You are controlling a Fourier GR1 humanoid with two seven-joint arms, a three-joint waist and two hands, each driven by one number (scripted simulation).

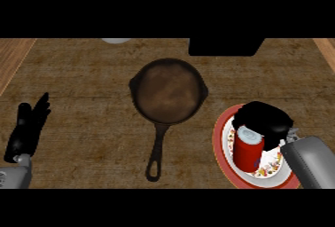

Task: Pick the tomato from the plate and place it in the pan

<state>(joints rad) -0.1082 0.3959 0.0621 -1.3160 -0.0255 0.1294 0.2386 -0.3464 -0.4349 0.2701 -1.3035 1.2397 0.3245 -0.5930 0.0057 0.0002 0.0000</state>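
Observation:
A dark cast-iron pan (169, 91) lies in the middle of the counter, its handle (157, 153) pointing toward me, with nothing in it. At the right stands a red-rimmed patterned plate (222, 153). On it sits a red can (248, 153), which has a pale top. My right hand (263, 117) is over the plate, fingers curled round the can's far upper part and hiding some of it. The can still looks low over the plate. My left hand (27, 128) rests open at the left edge, fingers straight and pointing away.
A black box-like object (226, 46) sits at the counter's far edge, right of the pan. A pale round thing (116, 41) peeks in at the far edge, left of centre. Wooden strips border the counter at both sides.

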